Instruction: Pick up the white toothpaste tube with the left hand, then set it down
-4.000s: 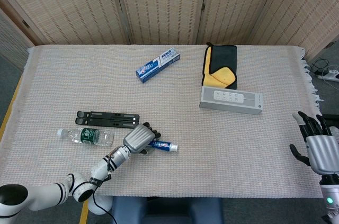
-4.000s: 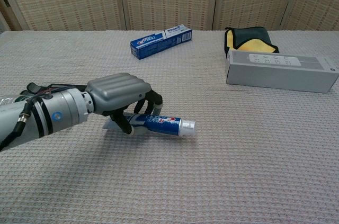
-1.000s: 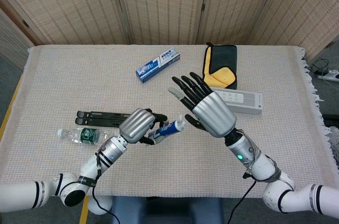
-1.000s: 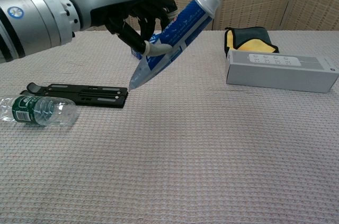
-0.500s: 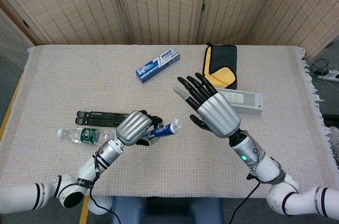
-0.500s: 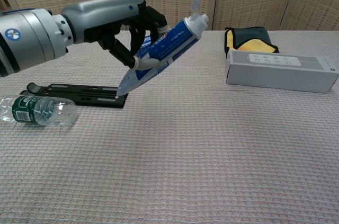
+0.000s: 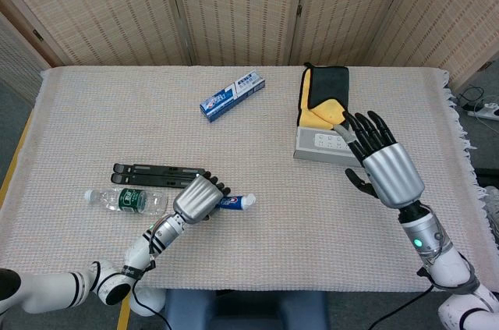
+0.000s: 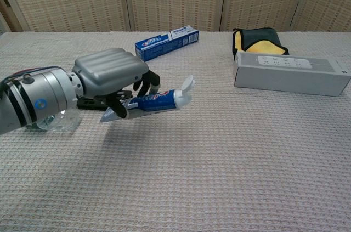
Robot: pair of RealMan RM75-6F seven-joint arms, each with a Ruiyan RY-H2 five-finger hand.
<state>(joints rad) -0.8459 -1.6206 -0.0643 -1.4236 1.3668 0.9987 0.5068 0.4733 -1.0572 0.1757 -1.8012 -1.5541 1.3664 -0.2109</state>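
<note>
My left hand [image 7: 198,199] [image 8: 107,81] grips the white and blue toothpaste tube [image 8: 155,101] [image 7: 234,202] by its flat end. The tube lies nearly level a little above the cloth, its flip cap [image 8: 187,85] open and pointing right. In the head view my right hand [image 7: 383,160] hovers high over the right side of the table, fingers spread and holding nothing. Only a dark bit of it shows at the chest view's top right corner.
A black folding stand [image 7: 159,174] and a clear water bottle [image 7: 125,200] lie just behind and left of my left hand. A blue toothpaste box [image 7: 231,96] sits at the back middle. A white power strip box [image 8: 290,73] and a yellow and black cloth [image 7: 324,96] are at the right.
My left hand has lowered the tube from a steep tilt to nearly level, close to the table. My right hand has pulled away to the right and back.
</note>
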